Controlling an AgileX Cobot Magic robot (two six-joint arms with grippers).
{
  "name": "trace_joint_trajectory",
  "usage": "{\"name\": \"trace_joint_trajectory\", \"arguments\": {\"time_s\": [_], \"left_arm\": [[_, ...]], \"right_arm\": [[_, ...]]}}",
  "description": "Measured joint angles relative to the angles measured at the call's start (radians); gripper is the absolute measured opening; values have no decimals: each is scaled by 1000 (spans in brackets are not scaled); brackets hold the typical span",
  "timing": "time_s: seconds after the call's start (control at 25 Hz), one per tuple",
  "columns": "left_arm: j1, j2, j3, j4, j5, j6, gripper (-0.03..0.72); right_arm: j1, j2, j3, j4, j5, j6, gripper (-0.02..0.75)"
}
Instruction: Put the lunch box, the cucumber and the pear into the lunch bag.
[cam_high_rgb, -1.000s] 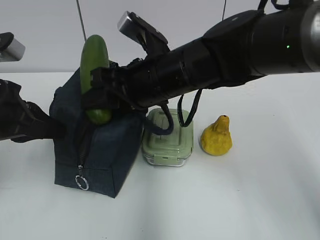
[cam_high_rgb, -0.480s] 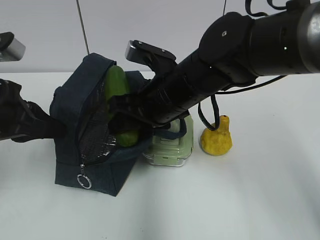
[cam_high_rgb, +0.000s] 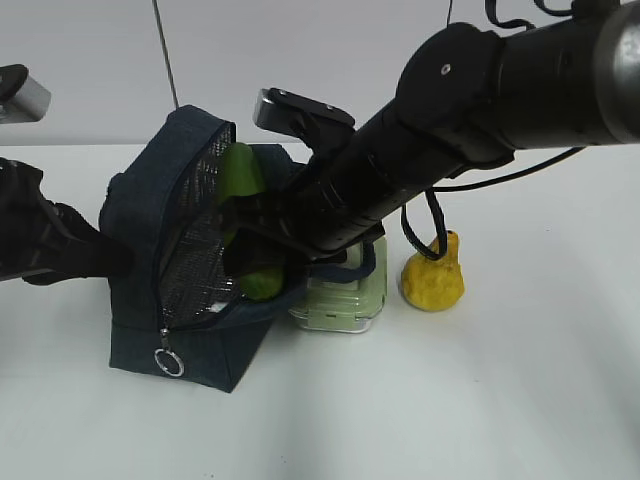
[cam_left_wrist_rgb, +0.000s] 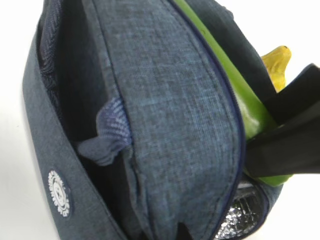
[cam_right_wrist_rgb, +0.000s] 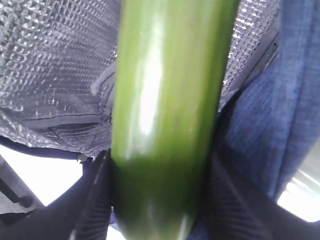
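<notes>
Item one, the lunch bag: you have it standing toward the left side of the white table, dark navy, zipper open, flap raised so the silvery lining faces the camera. The ring pull hangs low at its front corner. In the left wrist view a small fabric tab is puckered on the bag's outer wall.

Item two, the cucumber: it stands tilted in the bag's mouth, upper end against the raised flap, lower end at the opening's rim. Your right gripper reaches across the middle and its jaws sit half-spread on either side of the cucumber, clamped on it; the right wrist view shows the green body running up between the two dark fingers with the lining behind.

Item three, the lunch box: pale green lid, on the table touching the bag's right side, partly under your right arm.

Item four, the pear: yellow, upright, just beside the box on its right.

Item five, your left gripper: at the bag's left wall, jaws drawn nearly together; whether they pinch the fabric you cannot tell.
</notes>
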Motion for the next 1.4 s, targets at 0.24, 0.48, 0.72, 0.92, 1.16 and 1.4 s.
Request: {"name": "trace_joint_trajectory", "arguments": {"time_s": [0.24, 0.48, 0.72, 0.92, 1.16, 1.4], "left_arm": [[0, 0, 0, 0, 0, 0, 3], [0, 0, 0, 0, 0, 0, 3], [0, 0, 0, 0, 0, 0, 3], [0, 0, 0, 0, 0, 0, 3], [0, 0, 0, 0, 0, 0, 3], [0, 0, 0, 1, 0, 0, 3]], "right_arm": [[0, 47, -63, 3, 59, -14, 359], [0, 112, -143, -33, 121, -17, 358], [0, 112, -166, -61, 123, -18, 418], [0, 112, -167, -63, 121, -19, 498], [0, 112, -176, -63, 123, -27, 507], [0, 22, -195, -127, 127, -40, 508]]}}
